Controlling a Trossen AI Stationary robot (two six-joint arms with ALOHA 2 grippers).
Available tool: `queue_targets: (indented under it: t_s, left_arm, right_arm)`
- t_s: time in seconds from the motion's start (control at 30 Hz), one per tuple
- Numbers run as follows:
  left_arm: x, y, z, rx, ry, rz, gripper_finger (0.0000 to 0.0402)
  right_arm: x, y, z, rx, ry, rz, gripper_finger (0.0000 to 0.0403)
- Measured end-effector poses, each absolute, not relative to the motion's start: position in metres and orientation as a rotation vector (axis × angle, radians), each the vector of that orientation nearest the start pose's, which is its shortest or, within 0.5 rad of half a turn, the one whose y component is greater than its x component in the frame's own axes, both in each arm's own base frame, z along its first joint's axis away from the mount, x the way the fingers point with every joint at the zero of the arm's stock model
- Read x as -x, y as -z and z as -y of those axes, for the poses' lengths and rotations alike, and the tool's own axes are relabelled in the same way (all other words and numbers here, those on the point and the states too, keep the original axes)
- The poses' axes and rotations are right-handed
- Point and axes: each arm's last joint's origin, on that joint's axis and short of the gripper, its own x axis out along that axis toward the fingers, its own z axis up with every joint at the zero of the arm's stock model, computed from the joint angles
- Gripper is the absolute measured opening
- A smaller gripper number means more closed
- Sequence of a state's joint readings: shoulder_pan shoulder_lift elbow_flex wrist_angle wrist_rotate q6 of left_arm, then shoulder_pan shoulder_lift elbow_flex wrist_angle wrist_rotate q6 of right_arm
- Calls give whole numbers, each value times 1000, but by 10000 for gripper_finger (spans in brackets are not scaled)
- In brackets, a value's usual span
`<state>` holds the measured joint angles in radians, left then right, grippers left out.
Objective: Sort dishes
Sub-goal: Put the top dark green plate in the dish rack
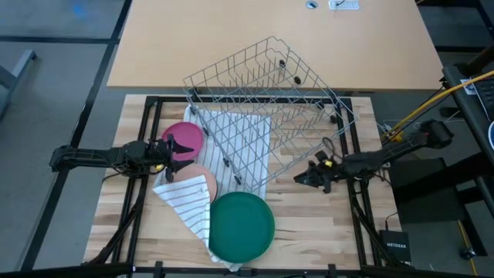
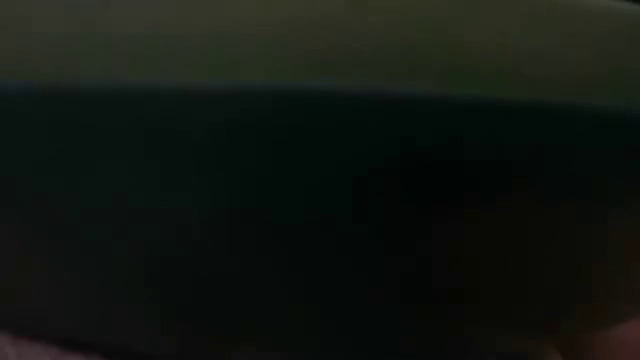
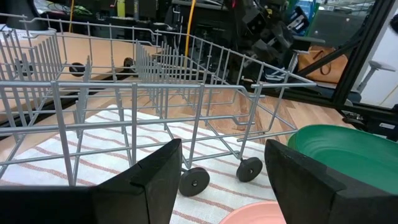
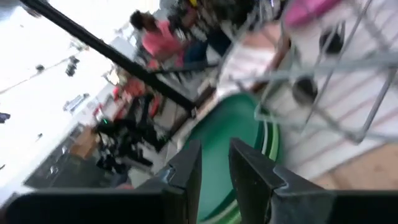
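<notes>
Dishes sat in a cluster on the left-front of the worktop: dark green plate nearest the front edge, peach-pink plate just behind it, magenta plate further back, beside the wire rack. All three lay flat, partly on or under the white striped cloth, with the green one overlapping the cloth's front corner. Judging by look, they were thin rigid plastic: light, stiff, not fragile, but smooth and likely slippery, so a pinch across the raised rim looked like the only real hold; the flat centre offered nothing. The cloth underneath could drag along or bunch if a rim was scooped low. Left gripper hovered at the magenta plate's near edge, fingers spread wide with nothing between them; its wrist view looked across the rack's lower rail and wheels, the green rim off to one side. Right gripper hung by the rack's front right corner, well apart from the dishes, fingers narrowly parted and holding nothing. The rack was tipped at an angle across the worktop's back edge. The low view was blocked by something dark.
</notes>
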<state>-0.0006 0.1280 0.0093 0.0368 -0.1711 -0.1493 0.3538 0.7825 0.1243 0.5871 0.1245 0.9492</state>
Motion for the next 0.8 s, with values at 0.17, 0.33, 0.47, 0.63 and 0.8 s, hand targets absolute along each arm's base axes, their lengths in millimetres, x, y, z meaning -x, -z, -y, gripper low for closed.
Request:
queue_targets:
  t_s: [0.17,0.33,0.47,0.63,0.8]
  left_arm:
    - [-105,-160,-5,142,-177,-69,219]
    - [-104,-160,-5,142,-177,-69,219]
    - [-105,-160,-5,142,-176,-69,219]
    - [-105,-160,-5,142,-177,-69,219]
    - [-104,-160,-5,142,-176,-69,219]
  right_arm:
    - [-181,-181,-67,-978,-227,-350,85]
    - [-215,-181,-82,-1034,-256,-487,85]
    - [-242,-179,-93,-1054,-225,-544,85]
    - [-269,-176,-104,-1044,-207,-646,85]
    - [-285,-178,-110,-1020,-125,-762,85]
